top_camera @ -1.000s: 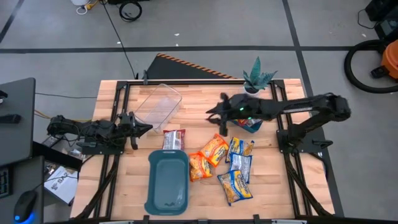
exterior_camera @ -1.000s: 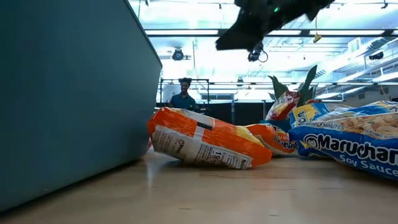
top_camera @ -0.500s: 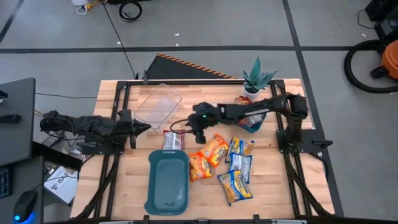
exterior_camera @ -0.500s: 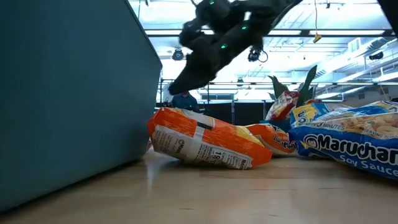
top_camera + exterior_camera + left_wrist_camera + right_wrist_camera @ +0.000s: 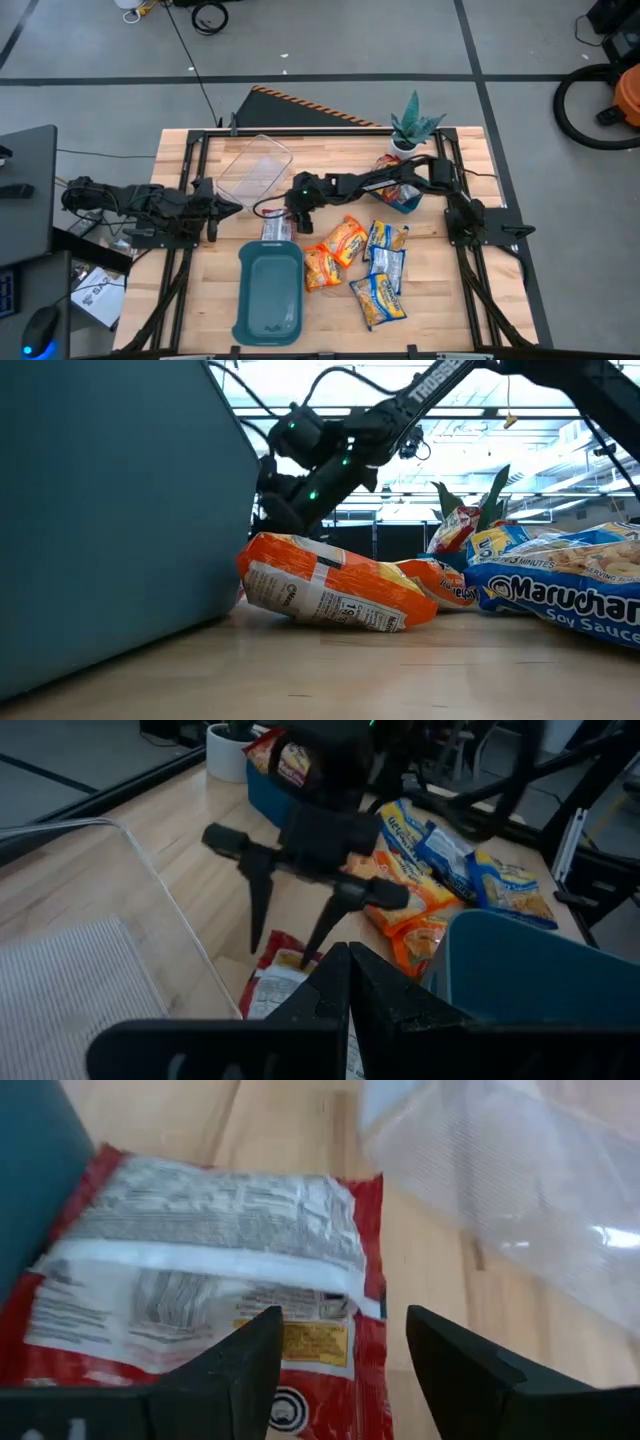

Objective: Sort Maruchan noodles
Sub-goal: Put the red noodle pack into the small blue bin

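A red noodle packet (image 5: 278, 232) lies flat on the table between the clear tub (image 5: 255, 165) and the teal tray (image 5: 268, 292). My right gripper (image 5: 284, 216) is open and points down over the packet's far end. Its fingers frame the packet (image 5: 200, 1280) in the right wrist view. It also shows in the left wrist view (image 5: 285, 935). Two orange packets (image 5: 335, 250) and three blue-and-yellow packets (image 5: 385, 270) lie to the right. My left gripper (image 5: 238, 207) is shut and empty at the table's left. My right gripper stands with open fingers (image 5: 258, 915) pointing down at the red packet's far end (image 5: 285, 960). I cannot tell whether the fingertips touch it. The packet lies flat on the table.
A second teal tray (image 5: 405, 202) holding a red packet stands at the far right, beside a potted plant (image 5: 415, 125). The teal tray's wall (image 5: 110, 510) fills the left of the low view. A person stands in the room behind (image 5: 297, 520).
My right gripper has swung from near the far right tray toward the table's left edge and down, ending over the red packet. The packets have stayed where they were.
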`<state>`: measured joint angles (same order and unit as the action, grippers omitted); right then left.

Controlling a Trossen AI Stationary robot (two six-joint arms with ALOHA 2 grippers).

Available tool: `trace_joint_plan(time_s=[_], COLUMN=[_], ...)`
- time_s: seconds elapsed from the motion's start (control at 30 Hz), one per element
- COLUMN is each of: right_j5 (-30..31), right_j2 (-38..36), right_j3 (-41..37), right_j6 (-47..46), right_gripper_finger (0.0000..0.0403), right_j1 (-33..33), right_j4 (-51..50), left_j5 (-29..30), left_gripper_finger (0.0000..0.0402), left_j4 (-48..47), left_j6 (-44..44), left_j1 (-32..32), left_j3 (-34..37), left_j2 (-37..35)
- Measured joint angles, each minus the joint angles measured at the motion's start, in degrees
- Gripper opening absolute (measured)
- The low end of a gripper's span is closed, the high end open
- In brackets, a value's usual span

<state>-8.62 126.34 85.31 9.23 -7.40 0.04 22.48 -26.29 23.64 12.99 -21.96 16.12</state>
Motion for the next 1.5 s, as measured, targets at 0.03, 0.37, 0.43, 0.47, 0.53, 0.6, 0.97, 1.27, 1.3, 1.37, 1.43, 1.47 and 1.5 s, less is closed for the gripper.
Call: trace_joint_plan(time_s=[0.03, 0.37, 0.43, 0.47, 0.53, 0.6, 0.97, 1.27, 1.3, 1.37, 1.43, 1.47, 1.5], right_j5=[-0.1, 0.0, 0.2, 0.4, 1.1, 1.9, 11.6, 18.6, 19.9, 22.8, 25.8, 27.3, 28.8], right_j2=[0.8, 4.5, 4.5, 4.5, 3.8, 2.7, -9.3, -21.9, -23.4, -26.7, -29.8, -31.3, -32.6], right_j3=[0.1, 0.3, 0.3, 0.3, 0.2, 0.1, 0.0, 0.0, 0.0, 0.0, 0.0, 0.0, 0.0], right_j6=[0.0, 1.0, 1.0, 1.0, 1.0, 1.0, 1.5, -0.1, -0.6, -2.5, -4.9, -6.2, -7.4], right_gripper_finger=[0.0221, 0.0104, 0.0067, 0.0048, 0.0015, 0.0011, 0.0008, 0.0005, 0.0005, 0.0005, 0.0005, 0.0005, 0.0005], right_j1=[-0.1, -0.3, -0.3, -0.3, -0.3, -0.3, -0.3, 0.2, 0.3, 0.6, 1.1, 1.3, 1.5], right_j4=[0.9, 2.2, 1.8, 1.6, -0.1, -2.0, -18.4, -32.9, -34.9, -39.2, -43.5, -46.0, -48.5], left_j5=[-0.1, -0.1, -0.1, -0.1, -0.1, -0.1, -0.1, -0.1, -0.1, -0.1, -0.1, 0.0, 0.2], left_gripper_finger=[0.0011, 0.0011, 0.0011, 0.0011, 0.0011, 0.0011, 0.0011, 0.0011, 0.0011, 0.0011, 0.0011, 0.0011, 0.0011], left_j4=[-0.1, 0.1, 0.0, 0.0, 0.0, 0.1, 0.8, 1.0, 1.0, 1.0, 1.0, 1.0, 1.0], left_j6=[0.0, 0.2, 0.2, 0.2, 0.2, 0.2, 0.2, -0.2, -0.3, -0.3, -0.3, -0.3, -0.3], left_j1=[0.0, 0.0, 0.0, 0.0, 0.0, 0.0, 0.0, 0.0, 0.0, 0.0, 0.0, 0.0, 0.0], left_j3=[0.0, 0.0, 0.0, 0.0, 0.0, 0.0, 0.0, 0.0, 0.0, 0.0, 0.0, 0.0, 0.0], left_j2=[0.0, 0.0, 0.0, 0.0, 0.0, 0.0, 0.0, 0.0, 0.0, 0.0, 0.0, 0.0, 0.0])
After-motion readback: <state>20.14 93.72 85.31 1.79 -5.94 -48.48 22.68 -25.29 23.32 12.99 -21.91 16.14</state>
